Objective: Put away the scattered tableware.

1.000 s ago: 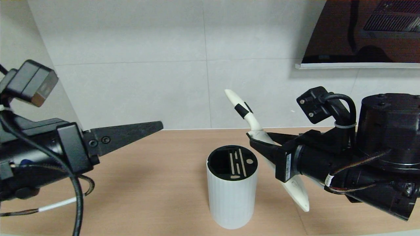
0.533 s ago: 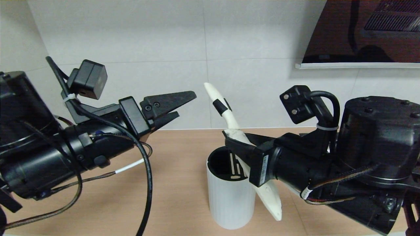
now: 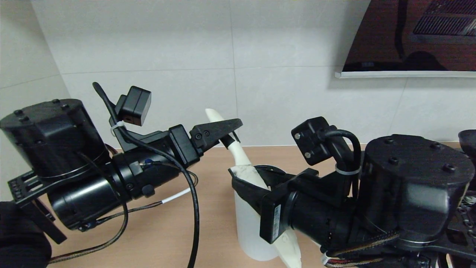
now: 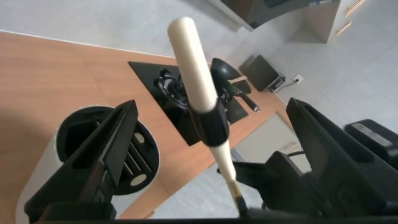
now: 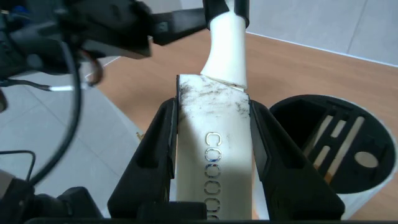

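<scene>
My right gripper is shut on a white knife-like utensil, gripping its wide flat part. Its handle, with a black band, points up and away, and its pointed end hangs down in front of a white cylindrical holder. The holder has a black slotted top and stands on the wooden counter just under the utensil. My left gripper is open, with one finger on each side of the banded handle, not touching it. The left gripper hangs above the holder.
The wooden counter runs back to a white tiled wall. A dark range hood hangs at the upper right. A black hob is set into the counter beyond the holder.
The right gripper has carried the utensil left, over the holder. The left gripper has moved right, bringing its open fingers around the handle.
</scene>
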Controlling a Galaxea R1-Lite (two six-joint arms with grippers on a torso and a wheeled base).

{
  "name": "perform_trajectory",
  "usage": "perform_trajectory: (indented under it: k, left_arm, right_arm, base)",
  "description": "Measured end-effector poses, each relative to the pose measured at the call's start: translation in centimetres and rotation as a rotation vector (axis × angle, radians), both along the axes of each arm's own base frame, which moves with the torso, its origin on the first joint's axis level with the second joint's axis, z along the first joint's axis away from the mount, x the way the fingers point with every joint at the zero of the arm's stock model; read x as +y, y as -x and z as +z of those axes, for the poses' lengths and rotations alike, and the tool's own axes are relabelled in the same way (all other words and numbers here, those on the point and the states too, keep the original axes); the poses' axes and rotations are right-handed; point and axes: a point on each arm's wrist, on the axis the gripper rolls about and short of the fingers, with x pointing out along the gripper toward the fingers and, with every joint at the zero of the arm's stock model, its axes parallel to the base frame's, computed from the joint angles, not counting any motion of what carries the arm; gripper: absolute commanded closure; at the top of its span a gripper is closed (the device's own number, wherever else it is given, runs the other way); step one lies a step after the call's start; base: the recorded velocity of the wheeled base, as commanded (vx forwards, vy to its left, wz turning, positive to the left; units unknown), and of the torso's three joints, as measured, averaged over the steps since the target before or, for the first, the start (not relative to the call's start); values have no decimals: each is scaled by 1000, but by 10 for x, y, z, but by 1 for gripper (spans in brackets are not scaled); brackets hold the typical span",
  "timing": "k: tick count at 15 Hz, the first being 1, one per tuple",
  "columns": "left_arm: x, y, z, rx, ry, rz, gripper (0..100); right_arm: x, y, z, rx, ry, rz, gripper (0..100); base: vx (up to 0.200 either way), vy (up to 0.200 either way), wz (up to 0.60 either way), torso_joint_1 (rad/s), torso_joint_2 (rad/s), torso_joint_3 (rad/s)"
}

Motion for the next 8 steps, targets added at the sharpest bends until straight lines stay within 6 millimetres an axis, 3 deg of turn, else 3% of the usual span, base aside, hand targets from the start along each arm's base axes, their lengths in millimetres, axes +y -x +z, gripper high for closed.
perform_trajectory:
  k: [8]
  left_arm:
    - [-5, 1, -4, 11, -8, -16, 0]
  right_arm:
    - [3, 5, -3, 4, 8, 19, 100]
  base:
    - [0, 0, 0, 0, 0, 0]
